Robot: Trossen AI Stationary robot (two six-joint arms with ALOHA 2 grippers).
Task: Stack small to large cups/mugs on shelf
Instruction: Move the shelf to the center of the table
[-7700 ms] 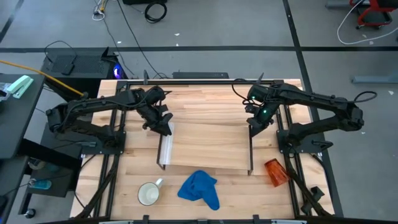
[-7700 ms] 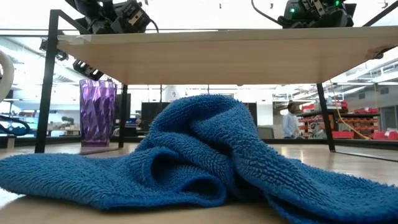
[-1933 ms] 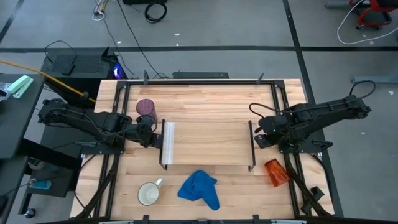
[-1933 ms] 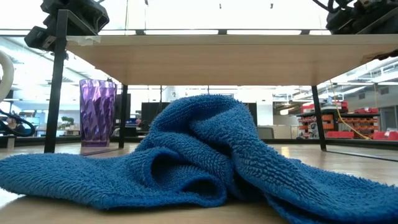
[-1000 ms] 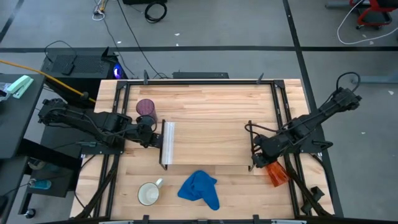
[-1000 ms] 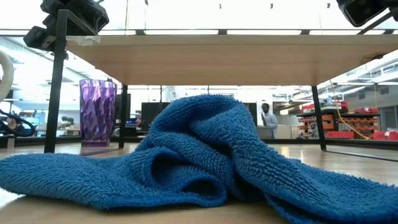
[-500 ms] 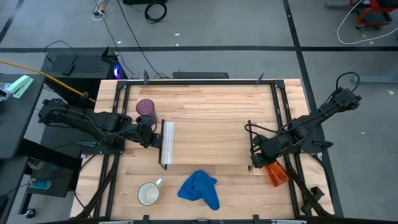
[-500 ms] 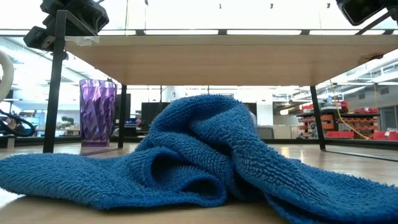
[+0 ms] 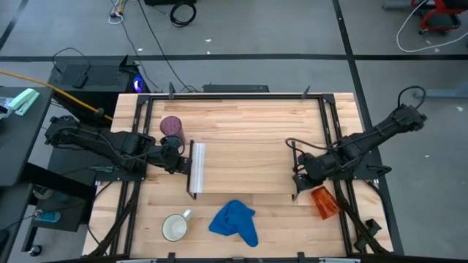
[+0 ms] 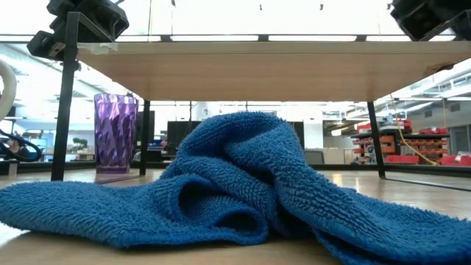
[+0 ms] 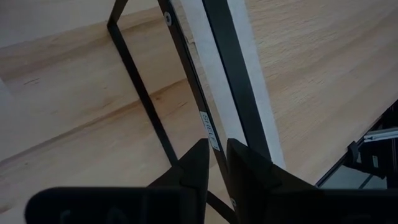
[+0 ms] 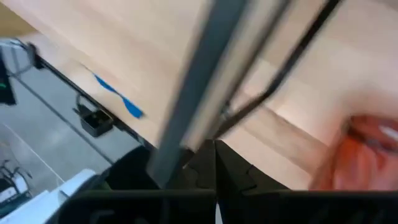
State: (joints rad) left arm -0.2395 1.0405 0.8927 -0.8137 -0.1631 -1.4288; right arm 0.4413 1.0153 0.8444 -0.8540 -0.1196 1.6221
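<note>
The shelf (image 9: pixel 245 168) stands on its black legs in the middle of the table, its white strip (image 9: pixel 197 168) at the left end. My left gripper (image 9: pixel 180 160) is part open around the frame at that end. At the shelf's right end, near the near corner, my right gripper (image 9: pixel 299 174) is shut. The purple cup (image 9: pixel 171 128) stands upright on the table by the shelf's far left corner. Near the front edge the white mug (image 9: pixel 175 227) stands upright. The orange cup (image 9: pixel 324 202) lies on its side at the near right. My left gripper (image 11: pixel 216 163) has a thin black bar (image 11: pixel 208 134) of the shelf's left-end frame between its two fingers, beside the white strip. It comes in pointing steeply down from the table's left. The shelf stands on the table. My right gripper (image 12: pixel 214 158) is shut beside the shelf's right-end frame; whether it touches it I cannot tell.
A crumpled blue cloth (image 9: pixel 235 223) lies on the table in front of the shelf, between the mug and the orange cup. Black rails (image 9: pixel 135 146) run along the table's left and right sides.
My right gripper has gone a little toward the table's near edge along the shelf's right end, toward the orange cup, and has stayed shut. The shelf and the cups have kept their places.
</note>
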